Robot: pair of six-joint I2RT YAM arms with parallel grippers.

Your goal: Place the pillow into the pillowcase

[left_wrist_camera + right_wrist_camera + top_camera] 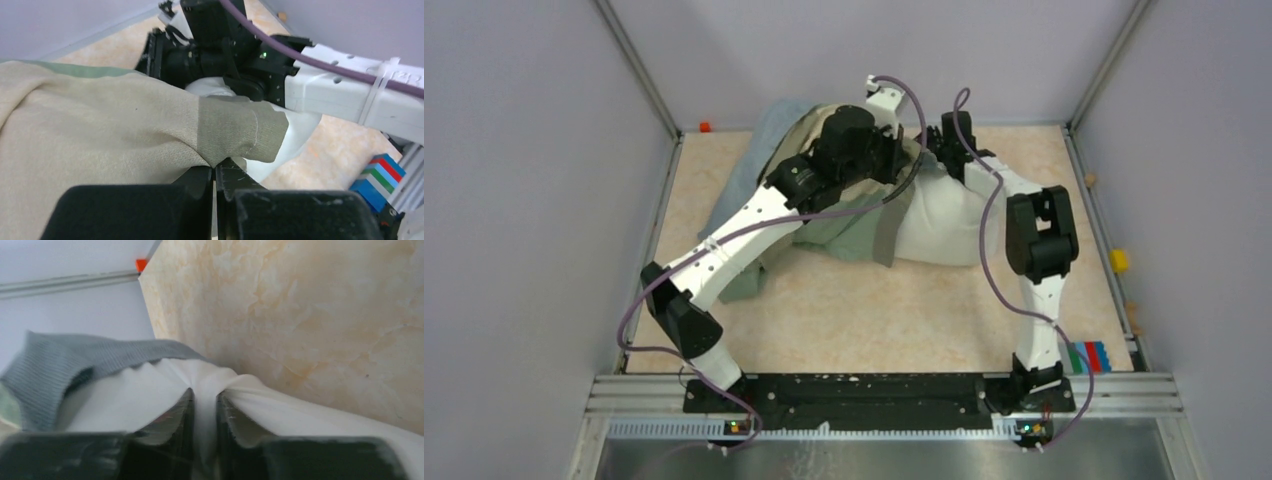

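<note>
The white pillow (944, 228) lies at the back right of the table, its left part under the wrinkled greenish-grey pillowcase (849, 235). My left gripper (896, 152) is above the case's hem. In the left wrist view it (215, 169) is shut on a fold of the pillowcase (100, 135), with the pillow (297, 135) just behind. My right gripper (944, 150) is close beside the left one. The right wrist view shows it (205, 401) shut on a pinch of the pillow's white fabric (125, 400), and the case's grey edge (65, 360) lies to the left.
Coloured blocks (1088, 357) sit at the near right corner and a yellow piece (1118, 261) on the right rail. An orange marker (705, 127) is at the back left corner. Grey walls close in three sides. The marbled table (874, 320) runs to the arms' bases.
</note>
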